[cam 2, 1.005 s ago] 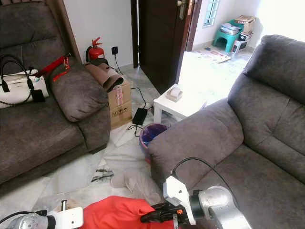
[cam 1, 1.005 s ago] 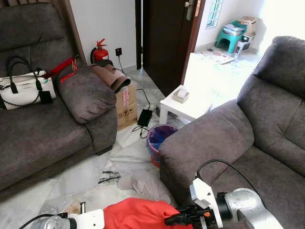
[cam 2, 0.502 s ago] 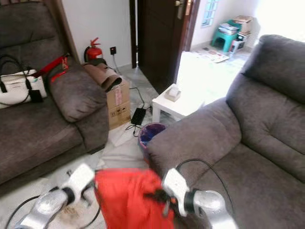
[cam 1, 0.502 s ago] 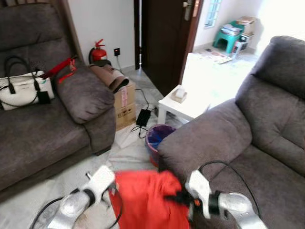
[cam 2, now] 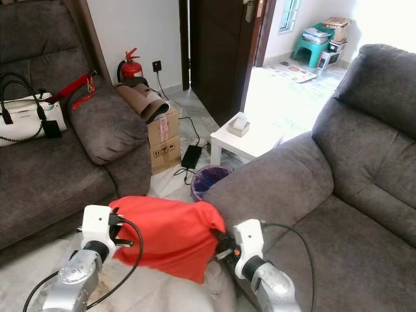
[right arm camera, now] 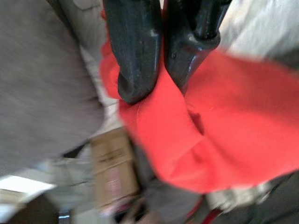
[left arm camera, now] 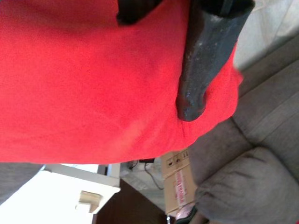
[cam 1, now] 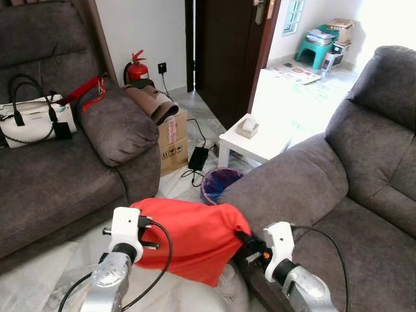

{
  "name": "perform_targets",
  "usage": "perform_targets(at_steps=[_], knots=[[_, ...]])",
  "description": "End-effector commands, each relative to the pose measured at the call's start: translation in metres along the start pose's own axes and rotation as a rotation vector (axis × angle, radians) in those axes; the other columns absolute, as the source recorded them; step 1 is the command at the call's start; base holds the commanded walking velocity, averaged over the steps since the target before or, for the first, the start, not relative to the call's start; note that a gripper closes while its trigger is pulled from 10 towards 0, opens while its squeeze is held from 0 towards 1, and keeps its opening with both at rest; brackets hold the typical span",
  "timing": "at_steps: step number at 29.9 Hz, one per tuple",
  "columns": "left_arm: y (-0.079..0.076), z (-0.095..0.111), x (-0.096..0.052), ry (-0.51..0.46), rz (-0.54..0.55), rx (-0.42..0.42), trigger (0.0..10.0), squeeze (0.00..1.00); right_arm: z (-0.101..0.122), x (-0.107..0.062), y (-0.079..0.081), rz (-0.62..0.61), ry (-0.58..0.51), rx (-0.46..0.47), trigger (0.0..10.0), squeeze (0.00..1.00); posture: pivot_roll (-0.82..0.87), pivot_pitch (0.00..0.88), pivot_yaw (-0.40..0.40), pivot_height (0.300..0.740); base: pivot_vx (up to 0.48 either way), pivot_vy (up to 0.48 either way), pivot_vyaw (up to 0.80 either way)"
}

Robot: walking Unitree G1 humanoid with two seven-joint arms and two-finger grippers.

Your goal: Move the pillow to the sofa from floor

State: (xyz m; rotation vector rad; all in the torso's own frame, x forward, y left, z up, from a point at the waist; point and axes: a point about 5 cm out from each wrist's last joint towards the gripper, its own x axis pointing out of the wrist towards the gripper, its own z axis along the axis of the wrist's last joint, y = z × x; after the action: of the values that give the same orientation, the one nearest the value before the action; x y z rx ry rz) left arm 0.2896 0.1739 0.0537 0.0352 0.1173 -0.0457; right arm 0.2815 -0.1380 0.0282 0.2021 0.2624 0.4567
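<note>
A red pillow (cam 1: 188, 237) hangs in the air between two grey sofas, held up by both grippers. A second ago it lay low at the bottom edge of the head views; now it is raised clear of the floor, below the top of the right sofa's arm and just beside it, not yet on the seat.

The left sofa (cam 1: 58, 175) stands well apart from the pillow, across a pale marble floor (cam 1: 175, 188). A white handbag (cam 1: 29, 120) and a red strap (cam 1: 88, 91) rest on it. Behind the pillow, near the right sofa's arm, are a small white table (cam 1: 250, 140) and a blue bin (cam 1: 218, 184), and by the left sofa's arm a cardboard box (cam 1: 172, 140). Farther back stand a dark door (cam 1: 224, 52) and a red fire extinguisher (cam 1: 135, 68) against the wall.

The left gripper (left arm camera: 187, 56) holds the pillow's left side; one black finger lies flat on the red cloth, and I cannot tell how the jaws stand. The right gripper (right arm camera: 156, 70) holds the right side, its jaws pressed together and pinching a fold of the red cloth.
</note>
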Motion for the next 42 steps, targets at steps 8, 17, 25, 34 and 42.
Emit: perform_targets(at_steps=[8, 17, 25, 34, 42], knots=[[-0.003, 0.021, 0.003, -0.076, -0.003, 0.024, 10.0, 0.00, 0.006, 0.001, -0.004, -0.046, -0.051, 0.008, 10.0, 0.00, 0.09, 0.072, -0.007, 0.740, 0.000, 0.000, -0.79], [-0.009, 0.025, 0.002, -0.095, -0.042, 0.029, 10.0, 0.00, 0.007, 0.002, -0.005, -0.063, -0.062, 0.012, 10.0, 0.00, 0.09, 0.049, -0.007, 0.740, 0.000, 0.000, -0.80], [-0.010, 0.023, 0.001, -0.088, -0.055, 0.103, 10.0, 0.00, 0.006, 0.000, -0.009, -0.093, -0.065, 0.011, 10.0, 0.00, 0.09, 0.043, -0.008, 0.740, 0.000, -0.247, -0.80], [-0.009, 0.027, 0.001, -0.100, -0.059, 0.079, 10.0, 0.00, 0.008, -0.002, -0.016, -0.144, -0.071, 0.009, 10.0, 0.00, 0.10, 0.059, -0.012, 0.740, 0.000, -0.053, -0.80], [-0.012, 0.030, 0.000, -0.117, -0.083, 0.111, 10.0, 0.00, 0.006, -0.002, -0.017, -0.152, -0.069, 0.012, 10.0, 0.00, 0.10, 0.069, -0.012, 0.740, 0.000, 0.000, -0.80]])
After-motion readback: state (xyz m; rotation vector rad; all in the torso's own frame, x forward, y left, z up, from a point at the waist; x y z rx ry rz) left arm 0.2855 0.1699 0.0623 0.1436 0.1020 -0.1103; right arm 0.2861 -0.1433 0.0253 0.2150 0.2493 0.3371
